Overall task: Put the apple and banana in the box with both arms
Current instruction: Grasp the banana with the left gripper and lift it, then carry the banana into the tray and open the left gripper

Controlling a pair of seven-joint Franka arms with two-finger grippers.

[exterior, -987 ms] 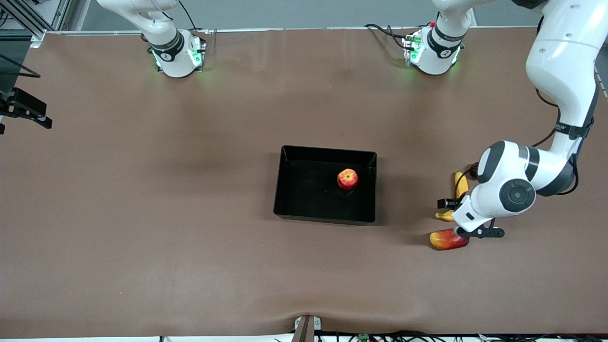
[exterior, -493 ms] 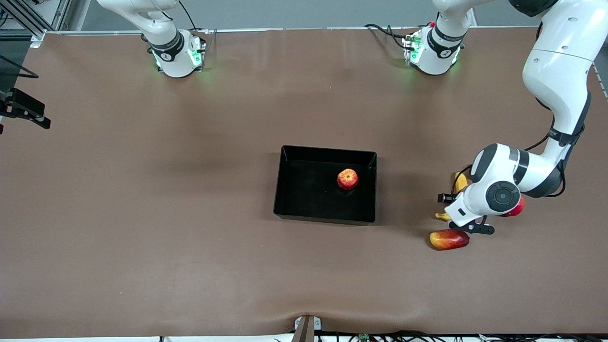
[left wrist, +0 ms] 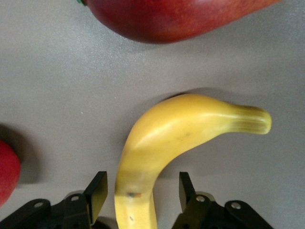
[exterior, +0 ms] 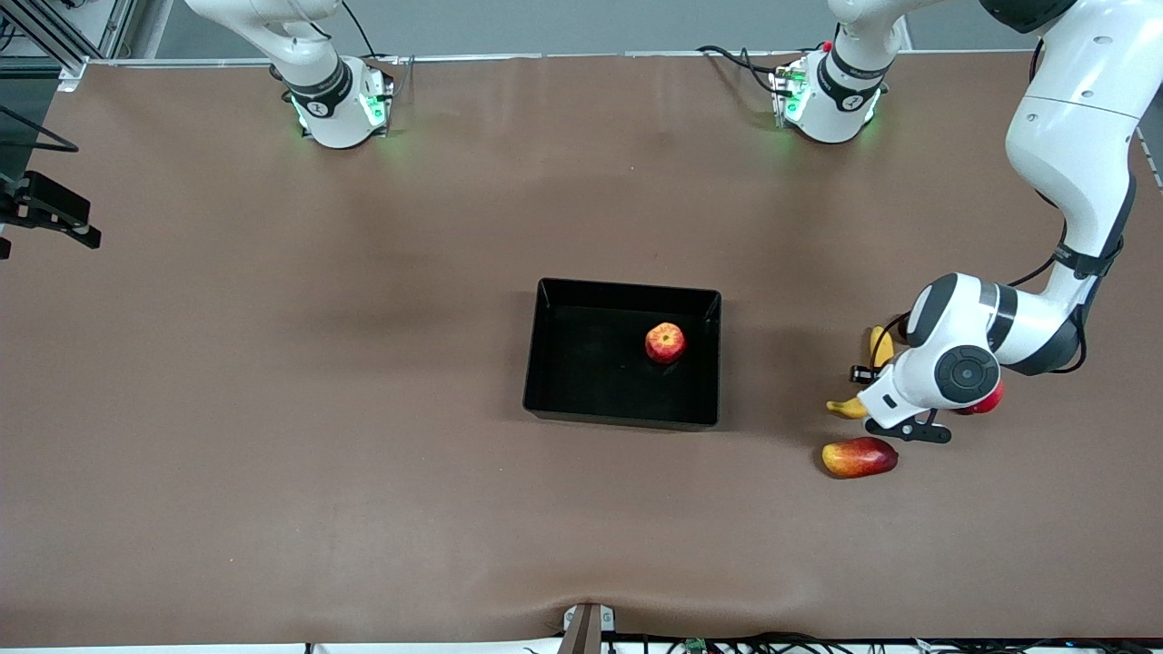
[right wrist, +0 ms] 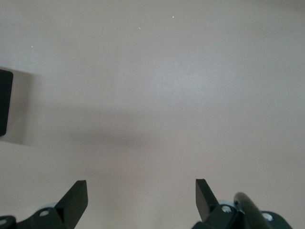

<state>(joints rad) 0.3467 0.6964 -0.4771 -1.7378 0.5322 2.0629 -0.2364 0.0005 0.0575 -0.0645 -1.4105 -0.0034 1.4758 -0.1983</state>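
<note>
**Left gripper straddles the banana; apple already in the box**

No brand, label or readable writing shows on any fruit, on the box or on the arms.

Counted: one apple (exterior: 665,342), one banana (exterior: 854,406), one mango (exterior: 859,457), one plain red round fruit (exterior: 989,401), one box (exterior: 545,363), two arms.

The apple lies inside the black box, toward the left arm's end of it, stem dimple up. The box sits on the brown counter (exterior: 363,409) about midway between the two ends.

The banana lies on the counter toward the left arm's end, well apart from the box. The left gripper (left wrist: 142,195) is down over it, jaws spread wider than the fruit, with one finger on each side of the banana's body and a gap showing at both fingers. In the left wrist view the banana curves away from the gripper, its darker tip free. The front view shows only the banana's two ends, since the left arm's wrist covers the middle.

The mango lies just beside the banana, nearer to the front camera. The red round fruit peeks out from under the left arm's wrist, near the banana.

The right gripper (right wrist: 142,198) waits above bare counter, jaws wide with nothing between them; a corner of a black thing (right wrist: 5,101) shows at that view's edge.
</note>
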